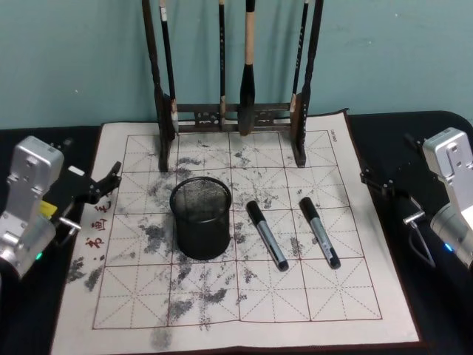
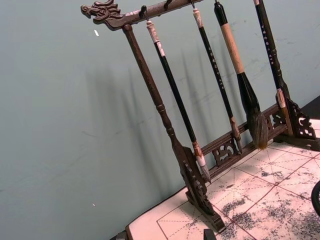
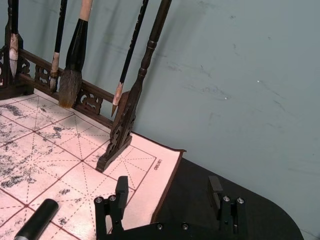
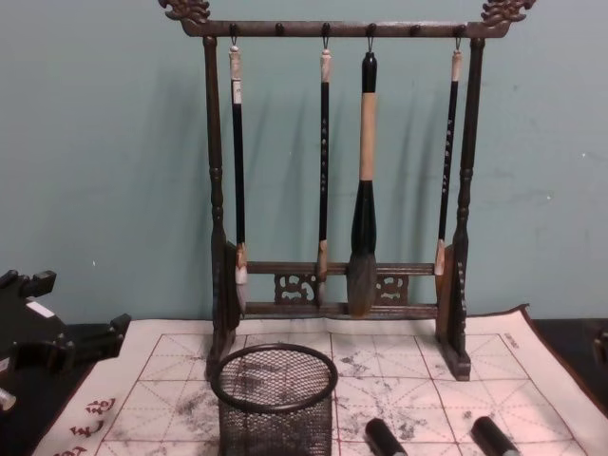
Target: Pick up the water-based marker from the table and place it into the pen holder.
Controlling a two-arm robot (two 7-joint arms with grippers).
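Note:
Two black markers lie on the mat right of centre, one (image 1: 266, 235) nearer the pen holder and one (image 1: 319, 231) further right. The pen holder (image 1: 200, 217), a round black mesh cup, stands upright mid-mat and looks empty. My left gripper (image 1: 109, 185) hovers open over the mat's left edge, well left of the holder. Over the black table by the mat's right edge, my right gripper (image 3: 167, 192) is open with nothing between its fingers. A marker's cap (image 3: 37, 222) shows in the right wrist view. The chest view shows the holder (image 4: 275, 399) and both marker ends (image 4: 385, 437) (image 4: 494, 435).
A tall dark wooden brush rack (image 1: 236, 118) with several hanging brushes stands at the mat's far edge, close behind the holder. The off-white gridded mat (image 1: 347, 296) covers most of the black table (image 1: 436, 148). A teal wall rises behind.

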